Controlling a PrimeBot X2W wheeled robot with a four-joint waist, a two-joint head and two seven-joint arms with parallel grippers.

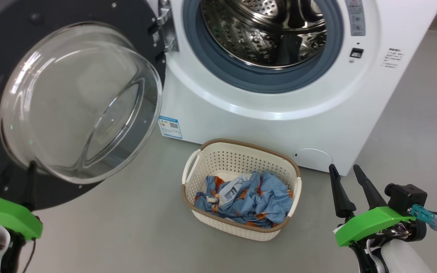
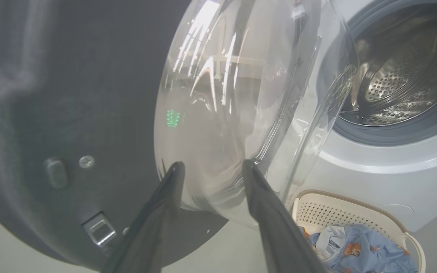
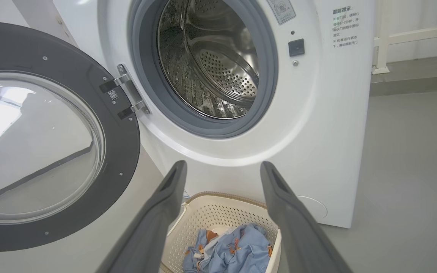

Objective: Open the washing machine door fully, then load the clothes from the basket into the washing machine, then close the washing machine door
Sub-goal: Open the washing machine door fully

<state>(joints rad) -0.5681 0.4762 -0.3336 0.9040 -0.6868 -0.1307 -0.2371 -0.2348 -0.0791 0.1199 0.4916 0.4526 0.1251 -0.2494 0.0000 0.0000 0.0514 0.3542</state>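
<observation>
Washing machine door [image 1: 78,102] stands open, left claw [image 2: 211,163] spread beside it.

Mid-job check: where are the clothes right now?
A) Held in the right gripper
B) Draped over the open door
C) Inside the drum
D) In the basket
D: the clothes lie bundled in the basket in front of the washing machine. The visible part of the drum is bare steel, and the right gripper is open and holds nothing.
</observation>
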